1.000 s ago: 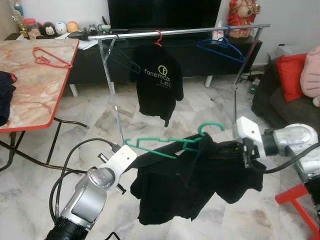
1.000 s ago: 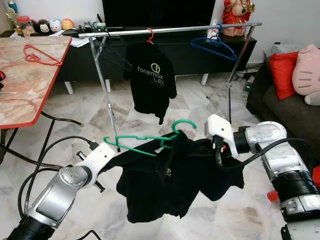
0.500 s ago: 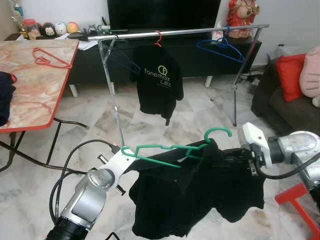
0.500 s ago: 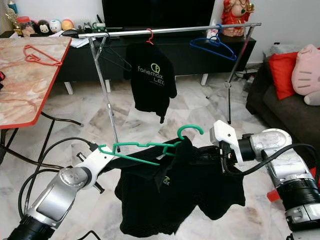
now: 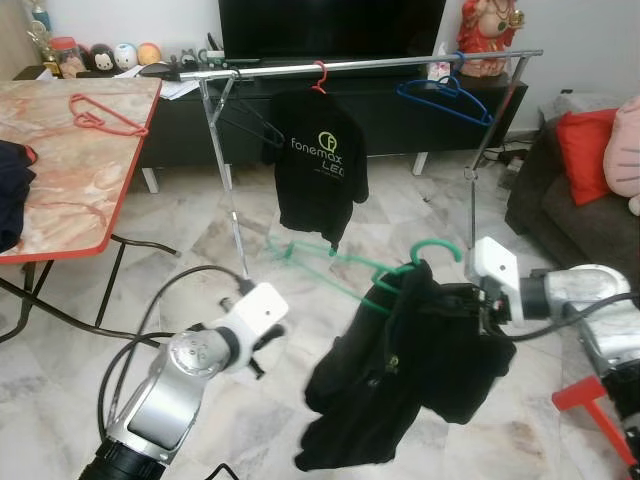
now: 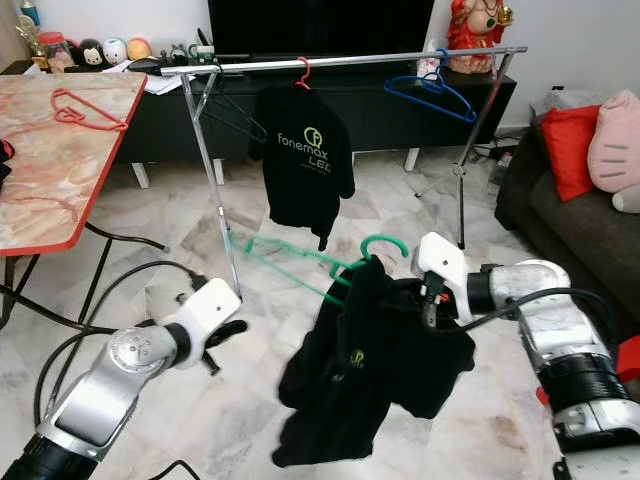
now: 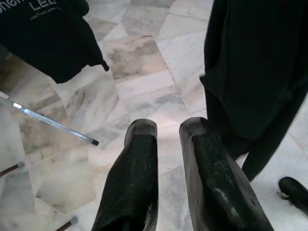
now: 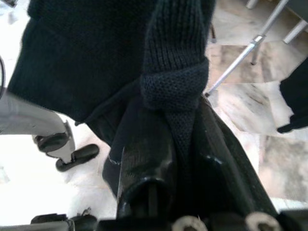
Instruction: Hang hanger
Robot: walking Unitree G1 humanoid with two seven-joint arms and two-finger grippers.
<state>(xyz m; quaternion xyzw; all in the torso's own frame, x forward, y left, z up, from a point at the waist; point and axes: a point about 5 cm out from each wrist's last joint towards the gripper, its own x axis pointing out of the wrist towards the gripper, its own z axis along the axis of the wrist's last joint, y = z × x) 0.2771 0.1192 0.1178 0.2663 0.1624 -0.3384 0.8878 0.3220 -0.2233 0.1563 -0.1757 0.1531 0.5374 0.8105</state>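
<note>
The right gripper [image 8: 178, 159] is clamped on a bunched fold of the black shirt [image 5: 400, 390], its fingers buried in the cloth. That arm reaches in from the right, forearm level and bent inward across the body, at about the height of the shirt's collar. The shirt sags from this one grip, hanging low and lopsided toward the floor [image 5: 200, 250].

The green hanger [image 5: 335, 262] is caught at the collar, hook [image 5: 437, 250] up beside the gripper, its long bar tilted and trailing off to the left, blurred. How much of it sits inside the shirt I cannot tell.

The left gripper [image 7: 166, 159] holds nothing, its two fingers close together with a narrow gap, pointing down at the marble tiles. The arm is bent low on the left, well apart from the shirt.

A second ago that left gripper was up under the hanger's far end, with the shirt spread between both arms; now it has let go and moved away, and the shirt has swung down.

Behind stands the clothes rail [image 5: 370, 62] with a printed black shirt [image 5: 320, 165] and a blue hanger [image 5: 445, 95]; a red hanger [image 5: 100, 112] lies on the table [image 5: 60, 215].
</note>
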